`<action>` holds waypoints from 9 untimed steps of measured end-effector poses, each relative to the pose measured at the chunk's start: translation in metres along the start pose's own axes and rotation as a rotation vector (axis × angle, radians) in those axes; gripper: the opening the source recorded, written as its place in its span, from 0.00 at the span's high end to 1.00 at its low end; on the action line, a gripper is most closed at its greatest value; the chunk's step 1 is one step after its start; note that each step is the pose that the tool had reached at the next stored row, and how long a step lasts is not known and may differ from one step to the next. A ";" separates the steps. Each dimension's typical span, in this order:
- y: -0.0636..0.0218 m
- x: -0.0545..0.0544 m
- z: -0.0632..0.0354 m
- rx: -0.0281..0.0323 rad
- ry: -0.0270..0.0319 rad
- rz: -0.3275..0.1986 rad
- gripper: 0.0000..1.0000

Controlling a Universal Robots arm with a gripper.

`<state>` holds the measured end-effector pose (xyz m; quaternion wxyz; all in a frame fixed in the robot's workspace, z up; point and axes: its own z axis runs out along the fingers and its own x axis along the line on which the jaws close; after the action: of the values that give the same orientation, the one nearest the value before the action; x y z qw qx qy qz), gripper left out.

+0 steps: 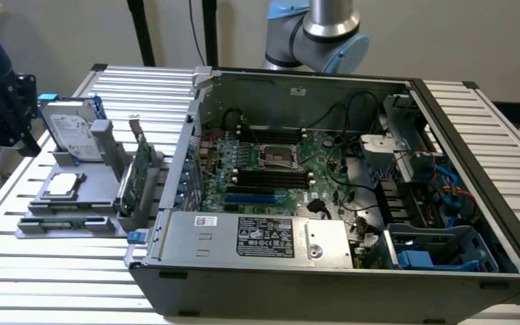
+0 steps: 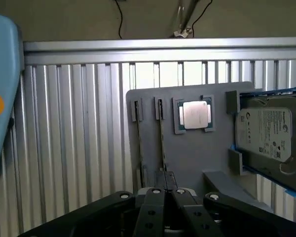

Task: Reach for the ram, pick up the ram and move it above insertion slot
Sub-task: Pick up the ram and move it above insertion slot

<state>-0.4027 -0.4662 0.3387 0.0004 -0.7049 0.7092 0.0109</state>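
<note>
The claw hangs over the gray holder, which sits to the exterior view's left of the open computer case. Its fingers are pressed together with nothing between them. The ram stands on edge in a narrow groove at the holder's near end, just beside the processor and well apart from the hard drive. It looks light, stiff and thin, and easily damaged. I'd pinch its flat faces near the middle of the exposed top edge, gently, keeping clear of the contacts.
</note>
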 end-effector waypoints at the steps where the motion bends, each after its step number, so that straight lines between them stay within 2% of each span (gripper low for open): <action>1: 0.0000 0.000 0.0002 -0.0003 0.0003 -0.018 0.89; 6: 0.0000 0.000 0.0006 -0.0013 0.0016 -0.108 0.89; 9: 0.0000 0.000 0.0006 -0.0015 0.0015 -0.120 0.89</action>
<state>-0.4026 -0.4662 0.3380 0.0000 -0.7461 0.6657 0.0108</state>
